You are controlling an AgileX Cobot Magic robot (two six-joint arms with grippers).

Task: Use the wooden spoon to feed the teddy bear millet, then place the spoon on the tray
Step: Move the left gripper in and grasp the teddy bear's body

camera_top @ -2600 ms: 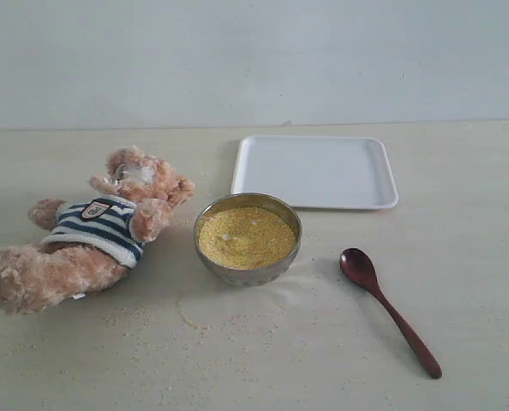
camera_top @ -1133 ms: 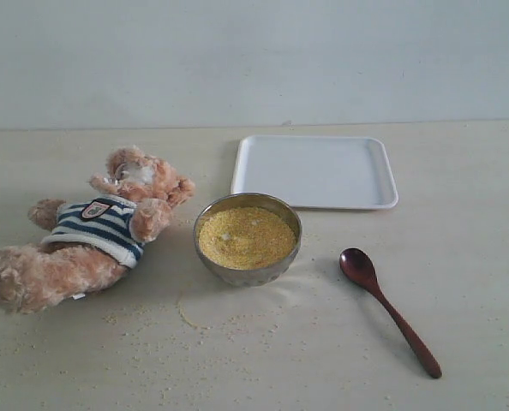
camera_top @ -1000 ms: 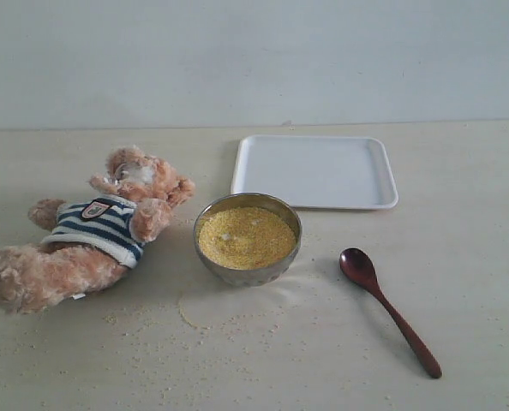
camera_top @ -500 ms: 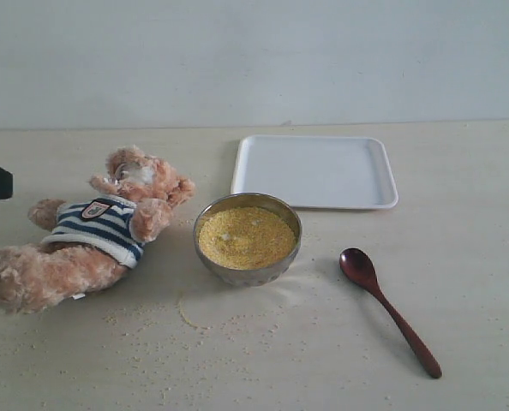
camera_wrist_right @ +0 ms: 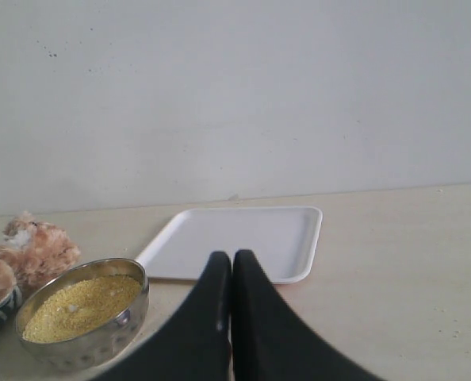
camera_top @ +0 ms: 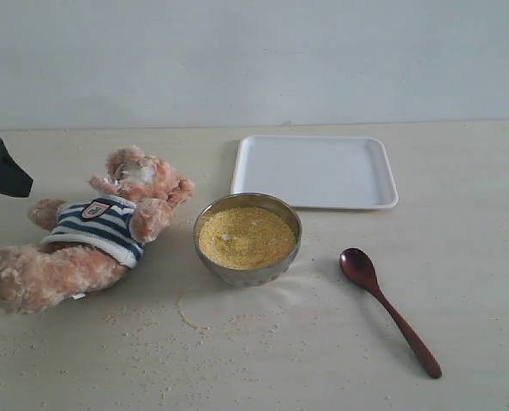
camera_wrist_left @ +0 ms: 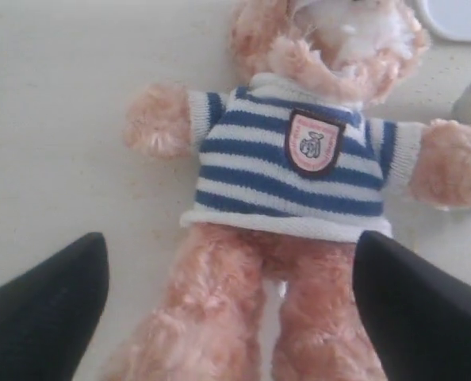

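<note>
Nothing done yet. Wooden spoon (camera_top: 390, 312) lay untouched on table (camera_top: 477, 257), right of steel bowl (camera_top: 205, 214) holding millet (camera_top: 246, 237); tray (camera_top: 314, 171) behind. Left gripper (camera_wrist_left: 227, 254) spread wide over teddy bear (camera_top: 92, 231) legs. Right gripper (camera_wrist_right: 232, 270) pinched together, empty. Scooping, feeding and traying were all left to do.

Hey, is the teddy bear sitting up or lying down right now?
Lying down. The teddy bear is flat on its back on the table, belly up, legs stretched out.

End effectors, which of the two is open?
The left end effector, fingers spread wide over the teddy bear; the right end effector has its fingers pressed together.
</note>
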